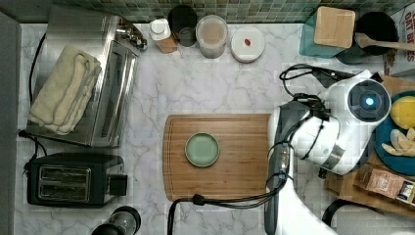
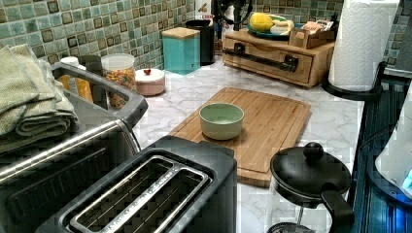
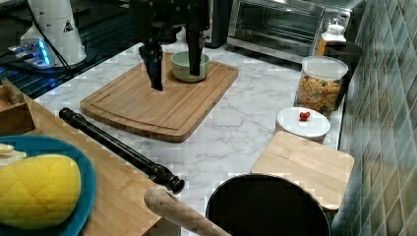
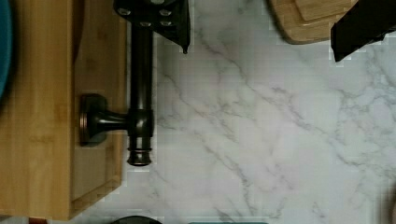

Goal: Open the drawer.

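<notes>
- The light wooden drawer with its long black metal bar handle sits in a wooden box unit at the far end of the counter in the left view, apparently shut.
- Bare white marble counter lies open in front of the handle.
- The black gripper hangs fingers-down, spread wide and holding nothing, its fingers well above the bar.
- Farther off, a flat bamboo cutting board carries a pale green bowl.
- A box at the top view's right edge reads "OAT".
</notes>
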Controlling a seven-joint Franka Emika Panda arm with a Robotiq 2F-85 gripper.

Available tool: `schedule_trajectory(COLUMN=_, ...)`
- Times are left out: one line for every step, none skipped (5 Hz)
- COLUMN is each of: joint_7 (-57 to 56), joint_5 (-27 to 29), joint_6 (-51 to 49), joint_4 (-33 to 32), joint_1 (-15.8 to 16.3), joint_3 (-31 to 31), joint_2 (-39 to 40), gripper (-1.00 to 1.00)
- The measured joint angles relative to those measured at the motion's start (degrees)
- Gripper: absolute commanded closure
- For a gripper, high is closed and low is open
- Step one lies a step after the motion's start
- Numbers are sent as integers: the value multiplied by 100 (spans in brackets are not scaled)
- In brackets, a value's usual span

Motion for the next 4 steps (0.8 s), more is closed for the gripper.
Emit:
schedule_trajectory(joint_7=-8, joint_5=-12, joint_6=3, joint_4=-22, joint_1=-50, joint_3=-125, joint_2=27, gripper=-100)
schedule_trajectory(joint_7=-8, joint_5=-296, joint_6=20, joint_4=-28, joint_1=-98, joint_3=-155, joint_2=69, gripper=-100)
schedule_trajectory(joint_7=-8, joint_5=-449, joint_6=126, joint_4=-22, joint_1=-98, joint_3=-159, joint_2=197, gripper=-100)
schedule_trajectory(joint_7=-8, joint_5=-458, joint_6=131, joint_4=-11, joint_1=-87, joint_3=-160, joint_2=446, gripper=-100)
